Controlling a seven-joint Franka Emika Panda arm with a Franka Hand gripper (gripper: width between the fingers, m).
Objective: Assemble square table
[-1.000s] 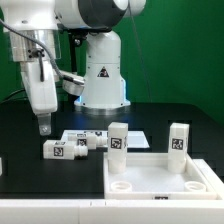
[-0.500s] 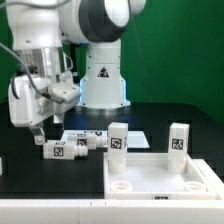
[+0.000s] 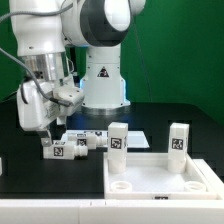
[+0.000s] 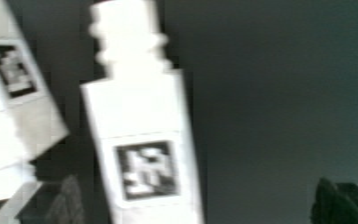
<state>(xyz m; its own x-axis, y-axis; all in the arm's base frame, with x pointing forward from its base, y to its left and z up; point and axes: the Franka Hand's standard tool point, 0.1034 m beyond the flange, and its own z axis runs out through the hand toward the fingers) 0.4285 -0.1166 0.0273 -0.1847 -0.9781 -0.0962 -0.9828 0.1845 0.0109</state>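
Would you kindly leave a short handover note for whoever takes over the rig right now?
Gripper: open, holding nothing, above one loose leg.
Parts: table top at the exterior view's right, two upright legs at its far corners; both loose legs lie at the exterior view's left.
Done: two legs stand in place; tightness cannot be judged.
Left: fit both loose legs at the near corners.

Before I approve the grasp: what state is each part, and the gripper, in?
gripper: open, empty, above one lying leg.
lying leg: on its side, loose.
other lying leg: on its side, loose.
table top: flat, near corners unfilled.
first upright leg: standing at a far corner.
second upright leg: likewise.
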